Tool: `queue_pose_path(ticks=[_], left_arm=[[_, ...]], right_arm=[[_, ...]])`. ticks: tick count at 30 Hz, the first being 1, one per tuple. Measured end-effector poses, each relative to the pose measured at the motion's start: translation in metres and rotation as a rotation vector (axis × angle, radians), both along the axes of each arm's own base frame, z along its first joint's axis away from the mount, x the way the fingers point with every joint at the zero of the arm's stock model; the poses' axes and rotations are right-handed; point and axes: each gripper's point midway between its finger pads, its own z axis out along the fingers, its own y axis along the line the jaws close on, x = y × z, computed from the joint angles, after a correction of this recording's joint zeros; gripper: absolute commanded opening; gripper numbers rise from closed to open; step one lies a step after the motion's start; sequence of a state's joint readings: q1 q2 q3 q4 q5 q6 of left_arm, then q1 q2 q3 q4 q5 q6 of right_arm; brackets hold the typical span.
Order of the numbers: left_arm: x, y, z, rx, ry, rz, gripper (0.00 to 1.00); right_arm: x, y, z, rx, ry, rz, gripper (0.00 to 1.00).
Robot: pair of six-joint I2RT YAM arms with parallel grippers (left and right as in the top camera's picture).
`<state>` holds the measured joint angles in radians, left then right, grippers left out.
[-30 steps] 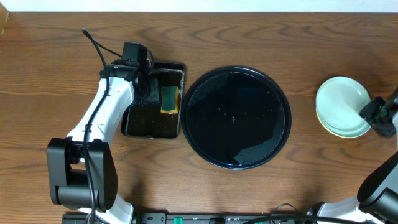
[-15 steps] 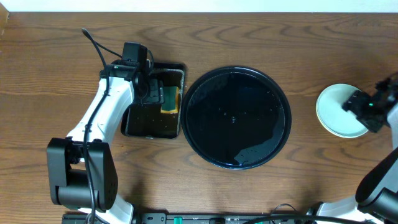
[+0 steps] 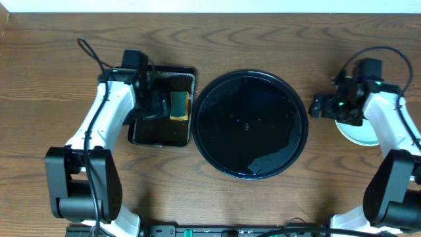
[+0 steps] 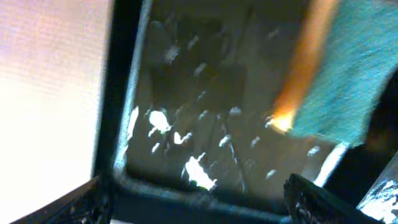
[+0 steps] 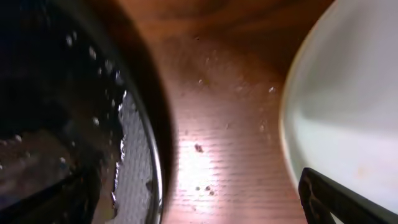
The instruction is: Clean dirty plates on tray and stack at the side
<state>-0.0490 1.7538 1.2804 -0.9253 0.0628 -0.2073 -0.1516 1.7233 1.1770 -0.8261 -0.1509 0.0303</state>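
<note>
The round tray (image 3: 250,125), glossy black with a raised rim, sits in the middle of the bench (image 3: 276,39); beads of water and a pale sheen lie on its floor; the bench is dark brown wood with a strong, wavy grain. The plates (image 3: 366,135), smooth pale mint plastic, lie stacked on the wood to the right of the round tray and apart from it; the right arm covers part of them, and how many are stacked cannot be told. The right claw (image 3: 318,106) hangs over the strip of wood between the stack and the round tray's rim; one finger shows at the far corner of its own view and the other is lost against the black, so it reads as spread, pinching nothing. Just left of the round tray lies a rectangular tray (image 3: 158,135), black and wet with glinting droplets; a sponge (image 3: 177,104) rests in it, yellow foam with a green scouring face. The left claw (image 3: 156,105) hovers over this tray beside the sponge, spread wide.
</note>
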Motion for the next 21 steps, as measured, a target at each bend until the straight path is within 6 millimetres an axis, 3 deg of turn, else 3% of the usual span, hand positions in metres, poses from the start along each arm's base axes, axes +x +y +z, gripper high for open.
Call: queue_pose_path(ticks=[4,9,16,21], left_arm=[[-0.024,0.011,-0.001,0.007,0.098,0.034,0.88],[-0.03,0.011,0.004,0.0,0.091,0.032,0.88],[-0.037,0.008,0.043,-0.018,-0.126,0.009,0.88],[-0.043,0.003,0.081,-0.043,-0.356,-0.045,0.88]], right_arm=[[-0.009,0.012,-0.002,-0.039,0.045,0.032,0.99],[-0.016,0.023,0.012,-0.068,0.036,0.068,0.99],[-0.017,0.029,0.082,-0.123,-0.206,0.063,0.99],[-0.035,0.029,0.116,-0.142,-0.386,0.049,0.99]])
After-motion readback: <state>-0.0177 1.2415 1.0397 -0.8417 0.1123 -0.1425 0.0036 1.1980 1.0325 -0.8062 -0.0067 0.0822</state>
